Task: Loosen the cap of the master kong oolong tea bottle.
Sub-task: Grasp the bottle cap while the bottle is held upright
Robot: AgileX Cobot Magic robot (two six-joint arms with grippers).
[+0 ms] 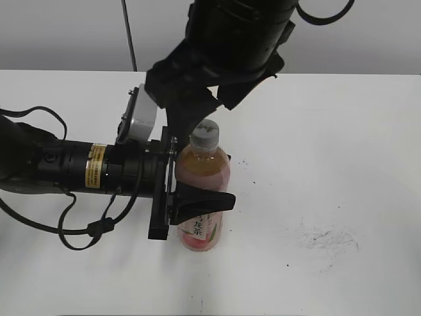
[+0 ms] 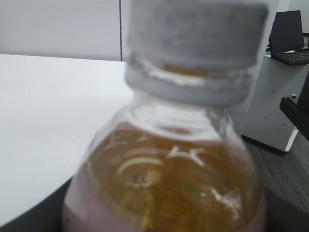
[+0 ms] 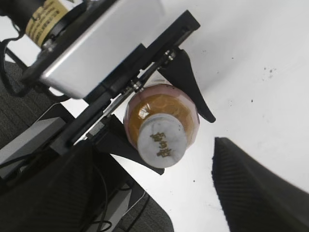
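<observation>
The master kong oolong tea bottle (image 1: 202, 191) stands upright on the white table, pinkish-amber tea showing above its pink label. My left gripper (image 1: 200, 192) reaches in from the left and is shut on the bottle's body, one black finger (image 1: 204, 201) across its front. The white ribbed cap (image 1: 204, 133) sits on the neck. My right gripper (image 1: 214, 108) hangs just above it, open. In the right wrist view the cap (image 3: 162, 140) lies between my ribbed fingers (image 3: 256, 188), clear of both. The left wrist view is filled by the bottle shoulder (image 2: 169, 179) and cap (image 2: 193, 34).
Dark scuff marks (image 1: 325, 237) spot the white table (image 1: 342, 131) to the right of the bottle. Left arm cables (image 1: 79, 230) trail over the table's left side. Beyond the table edge stand a grey cabinet (image 2: 270, 106) and a keyboard (image 2: 294, 57).
</observation>
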